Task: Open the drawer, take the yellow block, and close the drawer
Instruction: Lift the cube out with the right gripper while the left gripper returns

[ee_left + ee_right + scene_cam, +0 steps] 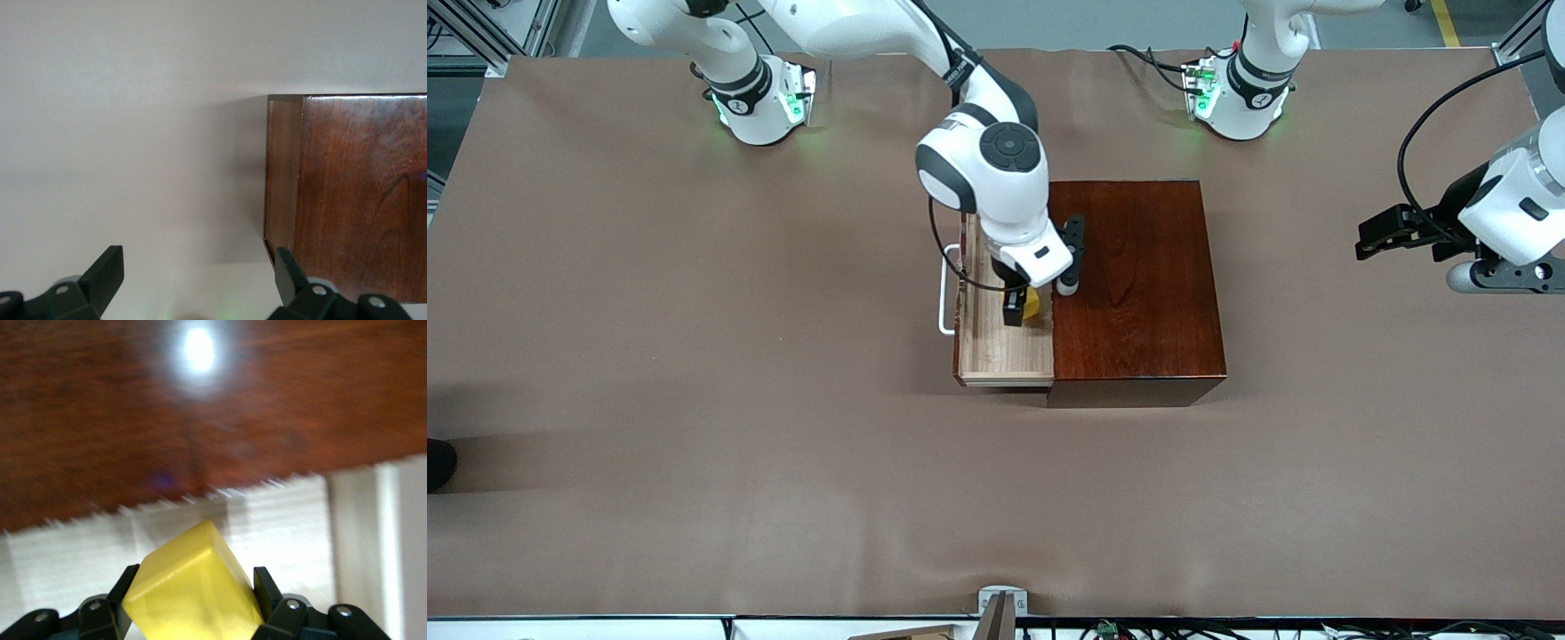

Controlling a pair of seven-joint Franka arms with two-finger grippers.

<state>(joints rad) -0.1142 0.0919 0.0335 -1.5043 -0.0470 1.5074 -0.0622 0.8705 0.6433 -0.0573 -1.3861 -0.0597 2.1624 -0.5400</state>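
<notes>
No brand, label or readable writing is seen on any object. The yellow block (193,587) is clamped, tilted, between the fingers (267,587) of the right gripper (1021,307), which is held over the open drawer (996,342); whether the block is clear of the drawer's pale wood floor cannot be told. The drawer is pulled out of the dark reddish-brown wooden box (1138,284) toward the right arm's end of the desk, and its white handle (944,298) is seen at its outer face. The left gripper (200,290) is held with its fingers wide apart and nothing between them, above the desk (694,400) toward the left arm's end, well apart from the box; that arm waits. The desk is covered with a plain brown sheet. Green lights are lit on both arm bases, and a grey floor is seen past the desk's edge.
</notes>
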